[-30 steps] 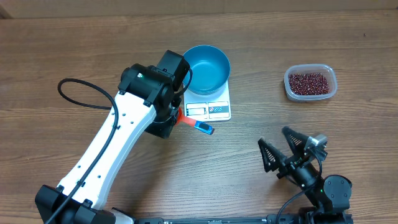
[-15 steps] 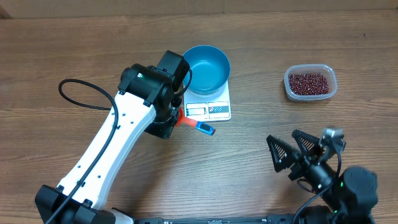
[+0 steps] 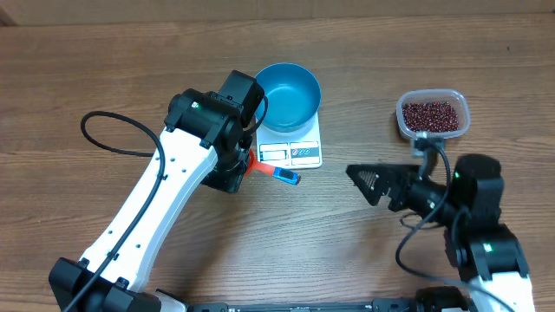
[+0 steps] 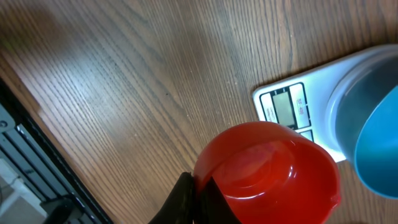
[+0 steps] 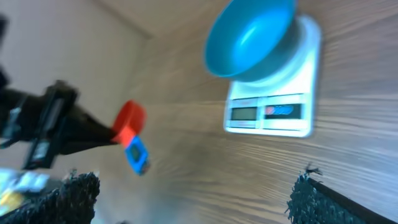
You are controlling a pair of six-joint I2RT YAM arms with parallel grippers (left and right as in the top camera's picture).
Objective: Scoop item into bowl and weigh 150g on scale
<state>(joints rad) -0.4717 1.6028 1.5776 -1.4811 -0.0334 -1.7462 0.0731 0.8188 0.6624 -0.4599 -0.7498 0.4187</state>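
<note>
We had the left fingers clamped on the red scoop by the scale, right fingers wide apart.

**Overhead view.** Bright, even, diffuse light from above, sharp except for the motion-blurred right arm. The flat white rectangular kitchen scale is not blown out. It casts a thin, soft shadow on the brown wood-grain table along its front edge.

**Left wrist view.** The round red plastic scoop, below-left of the scale, is close to the lens and soft, with a pale glare patch on its dome. The wood left of the scale has a broad whitish sheen but crisp grain. The deep round bright blue bowl, right of the scale, is out of focus. The far lower-left corner is dark.

**Right wrist view.** Heavy motion blur. The scale's panels are smeared, the grain is streaked, and the scoop left of the scale is smudged.
</note>
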